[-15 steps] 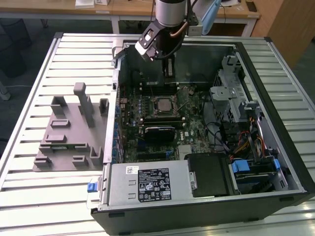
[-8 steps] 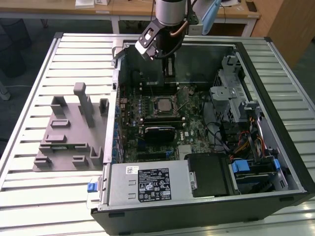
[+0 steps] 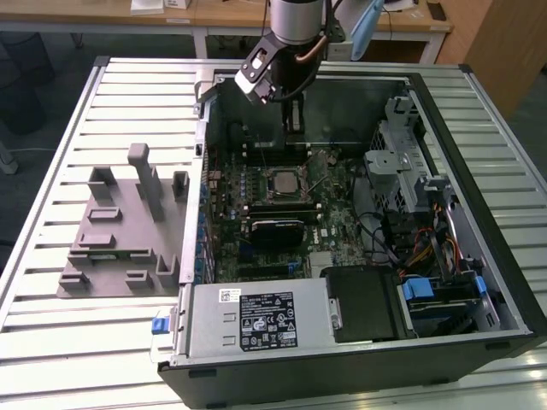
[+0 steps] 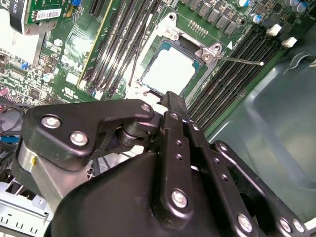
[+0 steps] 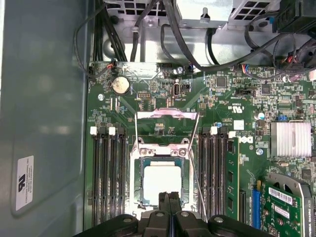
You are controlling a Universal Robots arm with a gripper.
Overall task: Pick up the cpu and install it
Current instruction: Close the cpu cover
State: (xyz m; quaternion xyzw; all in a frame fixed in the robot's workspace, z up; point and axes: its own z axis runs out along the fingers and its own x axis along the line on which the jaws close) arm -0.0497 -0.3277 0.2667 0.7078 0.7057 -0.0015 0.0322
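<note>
Silver cpu [image 5: 162,180] beneath the tool [image 5: 169,196]

Case [image 3: 342,376]: lid off, open from above. Over cpu [image 5: 161,181]: free. Alongside: low memory slots [image 5: 106,173], thin raised lever [image 5: 197,190], flipped-open frame [image 5: 167,114]. Case wall [image 5: 44,123] near; cables [image 5: 109,29] beyond; drive cage [image 3: 402,145] toward the exterior view's right.

1 open computer case [image 3: 479,171] lies on 1 slatted table [image 3: 51,154]. Inside the case are 1 green motherboard [image 5: 237,106], 1 cpu [image 5: 162,181], 1 socket frame [image 5: 136,163], 1 thin metal lever [image 5: 197,182], 1 coin battery [image 5: 120,85] and 1 finned silver heatsink [image 5: 294,139]. At the near edge sits 1 labelled metal box [image 3: 256,320]. On the exterior view's left of the case stands 1 grey slotted tray [image 3: 111,248]. 1 arm [image 3: 295,21] carries 1 gripper [image 3: 295,126].
</note>
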